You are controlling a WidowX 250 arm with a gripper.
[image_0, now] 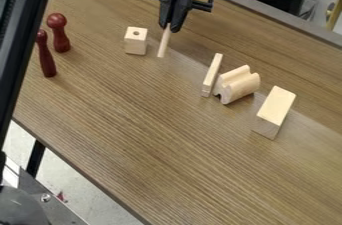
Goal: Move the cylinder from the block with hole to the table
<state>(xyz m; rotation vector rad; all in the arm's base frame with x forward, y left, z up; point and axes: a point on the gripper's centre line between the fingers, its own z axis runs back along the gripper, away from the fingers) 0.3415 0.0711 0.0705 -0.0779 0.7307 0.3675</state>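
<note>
The black gripper (169, 26) hangs at the top centre of the view, its fingertips closed on the upper end of a thin light wooden cylinder (163, 44). The cylinder points downward, slightly tilted, just to the right of the block with the hole and apart from it. Whether its lower end touches the table (133, 119) cannot be told. The pale wooden block with hole (135, 41) stands on the table, the round dark hole open in its top face.
Right of the cylinder lie a narrow wooden strip (212, 75), a grooved wooden piece (237, 85) and a rectangular block (274, 111). Two dark red pins (59, 34) stand at the left, near a black post (21, 34). The table's front edge runs diagonally at lower left.
</note>
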